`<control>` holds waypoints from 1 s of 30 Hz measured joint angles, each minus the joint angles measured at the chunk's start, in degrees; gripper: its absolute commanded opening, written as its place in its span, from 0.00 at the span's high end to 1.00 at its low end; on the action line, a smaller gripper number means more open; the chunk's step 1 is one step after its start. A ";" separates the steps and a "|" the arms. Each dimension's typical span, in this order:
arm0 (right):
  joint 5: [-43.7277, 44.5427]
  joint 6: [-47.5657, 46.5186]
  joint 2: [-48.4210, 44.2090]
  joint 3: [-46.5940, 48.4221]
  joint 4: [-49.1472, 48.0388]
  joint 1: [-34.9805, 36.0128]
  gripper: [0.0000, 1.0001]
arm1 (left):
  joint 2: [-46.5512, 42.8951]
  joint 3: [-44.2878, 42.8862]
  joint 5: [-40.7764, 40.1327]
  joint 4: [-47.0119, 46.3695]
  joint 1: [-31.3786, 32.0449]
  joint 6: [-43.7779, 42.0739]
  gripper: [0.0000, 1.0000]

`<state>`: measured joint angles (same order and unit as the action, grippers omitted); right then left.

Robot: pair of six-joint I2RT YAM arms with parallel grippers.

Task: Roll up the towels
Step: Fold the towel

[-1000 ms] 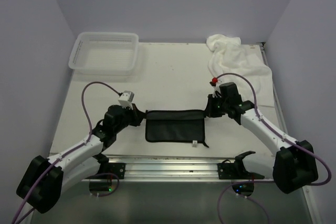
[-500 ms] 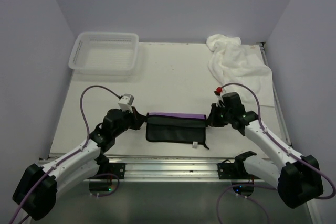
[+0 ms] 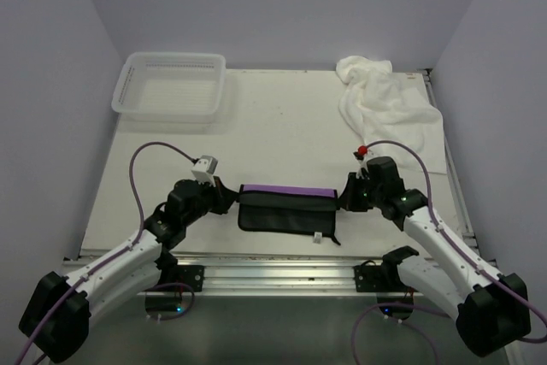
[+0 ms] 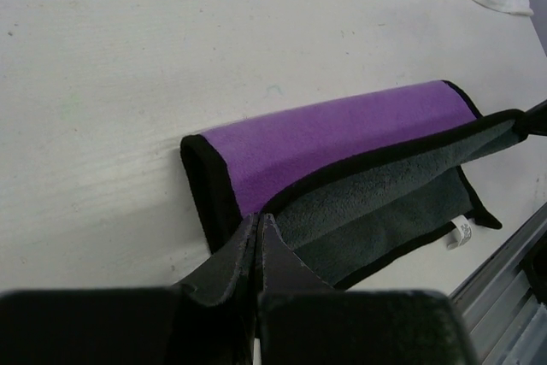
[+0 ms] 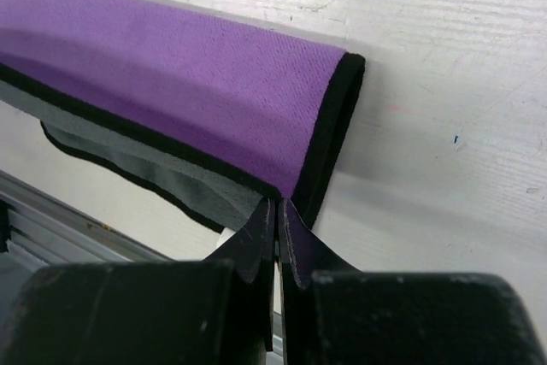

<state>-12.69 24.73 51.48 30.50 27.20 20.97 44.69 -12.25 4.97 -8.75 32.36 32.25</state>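
Two ends of the purple towel (image 3: 286, 209) are pinched: the left gripper (image 3: 229, 199) is clamped shut on one, the right gripper (image 3: 345, 197) on the other. The towel lies at the near side of the table (image 3: 282, 126). Over the last second they have drawn its far hem back and over, so a purple band now shows where only dark backing lay (the roll's first turn, I judge). Both reach low and inward, facing each other across the cloth. The white towel (image 3: 386, 96) lies crumpled at the far right, untouched.
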 measured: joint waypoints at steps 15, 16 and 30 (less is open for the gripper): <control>-0.68 3.08 -3.89 -2.58 1.16 0.13 0.87 | 0.57 2.56 0.63 -0.44 0.48 0.22 1.00; -0.72 3.21 -3.89 -2.58 1.22 0.13 0.79 | 0.72 2.71 0.63 -0.52 0.48 0.20 1.00; 0.00 3.23 -4.22 -2.69 2.19 0.07 0.61 | 3.74 2.80 0.63 -1.09 1.51 0.02 1.00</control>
<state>-12.69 27.97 47.27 27.81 29.39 21.04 48.42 -9.45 5.61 -9.85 33.87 32.27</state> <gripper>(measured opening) 0.384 0.007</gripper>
